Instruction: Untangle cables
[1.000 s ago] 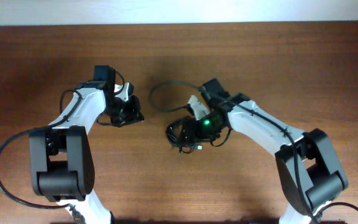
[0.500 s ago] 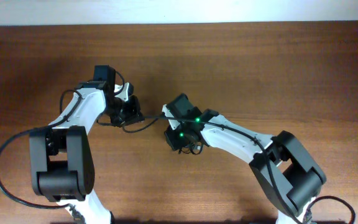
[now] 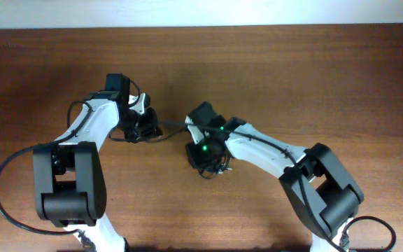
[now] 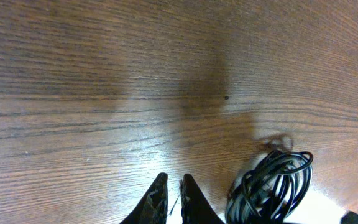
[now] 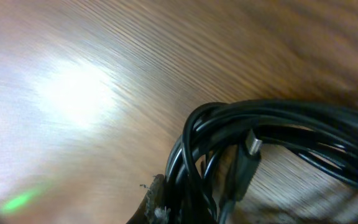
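The cables [image 3: 217, 166] are thin black cords bunched in a coil at the table's middle. My right gripper [image 3: 200, 152] sits on the coil, shut on it. In the right wrist view the cords [image 5: 278, 124] run between its jaws [image 5: 191, 205], and a small silvery plug [image 5: 252, 146] points up from the bundle. The right arm's own cable loops out towards my left gripper [image 3: 149, 128]. In the left wrist view that gripper [image 4: 174, 182] is nearly shut and holds nothing, with the coil [image 4: 272, 186] lying just to its right.
The wooden table [image 3: 292, 77] runs to a pale wall edge at the back. Thick black cables [image 3: 2, 189] loop from the left arm's base at the front left. The two arms lean in towards each other near the table's middle.
My right gripper swung left and down onto the coil and shut on it. The right arm's own cable loop has swung left along with the arm. The left arm stayed put.
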Robot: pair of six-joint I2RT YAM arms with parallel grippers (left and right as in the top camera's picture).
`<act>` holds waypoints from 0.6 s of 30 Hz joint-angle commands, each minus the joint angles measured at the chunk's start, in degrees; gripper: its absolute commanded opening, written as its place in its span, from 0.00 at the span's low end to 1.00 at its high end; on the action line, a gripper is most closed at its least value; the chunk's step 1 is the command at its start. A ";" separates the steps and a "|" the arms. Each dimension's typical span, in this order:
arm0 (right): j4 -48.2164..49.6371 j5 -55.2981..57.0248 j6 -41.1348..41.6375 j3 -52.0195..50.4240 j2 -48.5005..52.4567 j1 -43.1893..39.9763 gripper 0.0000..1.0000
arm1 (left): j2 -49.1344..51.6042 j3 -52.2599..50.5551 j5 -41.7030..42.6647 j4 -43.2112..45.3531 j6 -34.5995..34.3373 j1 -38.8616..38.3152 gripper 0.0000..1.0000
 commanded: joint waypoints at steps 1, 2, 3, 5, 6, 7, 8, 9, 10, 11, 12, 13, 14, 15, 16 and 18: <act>0.63 -27.39 0.24 4.81 -3.85 -4.09 0.04 | -0.15 0.76 -0.22 -0.02 0.96 -0.28 0.09; 1.29 -35.95 0.24 5.03 -3.85 -5.51 0.04 | -0.15 0.76 -0.22 -0.09 0.96 -0.28 0.09; 1.18 -38.77 0.09 5.01 -3.82 -6.40 0.04 | -0.15 0.76 -0.22 -0.09 0.96 -0.28 0.09; 1.18 -39.43 -2.82 4.98 -3.80 -7.15 0.04 | -0.15 0.76 -0.22 -0.09 0.94 -0.28 0.09; 1.18 -39.47 -2.78 4.98 -3.72 -7.15 0.04 | -0.15 0.76 -0.22 -0.09 0.96 -0.28 0.09; 1.18 -39.47 -2.80 4.98 -3.72 -7.13 0.04 | -0.15 0.76 -0.22 -0.11 0.96 -0.28 0.09; 1.18 -39.41 -2.80 4.98 -3.72 -7.15 0.04 | -0.15 0.76 -0.22 -0.11 0.96 -0.28 0.09; 0.94 -38.16 -2.80 4.98 -3.72 -7.15 0.05 | -0.15 0.76 -0.22 -0.11 0.94 -0.28 0.09; 0.35 -36.39 -2.80 4.98 -3.72 -7.15 0.05 | -0.15 0.76 -0.22 -0.11 0.96 -0.28 0.09; -0.98 -33.73 -2.80 4.98 -3.72 -7.13 0.06 | -0.15 0.76 -0.22 -0.13 0.94 -0.28 0.09; -2.10 -31.50 -2.80 4.98 -3.72 -7.15 0.07 | -0.15 0.76 -0.22 -0.13 0.96 -0.28 0.09; -3.06 -29.03 -2.80 4.98 -3.72 -7.15 0.09 | -0.15 0.76 -0.22 -0.13 0.96 -0.28 0.09; -4.24 -25.55 -2.80 4.98 -3.72 -7.15 0.15 | -0.15 0.76 -0.22 -0.13 0.96 -0.28 0.09; -5.07 -22.80 -2.80 4.98 -3.72 -7.15 0.27 | -0.15 0.76 -0.22 -0.13 0.96 -0.28 0.09; -5.95 -20.24 -2.80 4.98 -3.72 -7.13 0.33 | -0.15 0.76 -0.22 -0.13 0.96 -0.28 0.09; -7.52 -16.57 -2.78 4.98 -3.72 -7.08 0.48 | -0.15 0.76 -0.22 -0.13 0.96 -0.28 0.09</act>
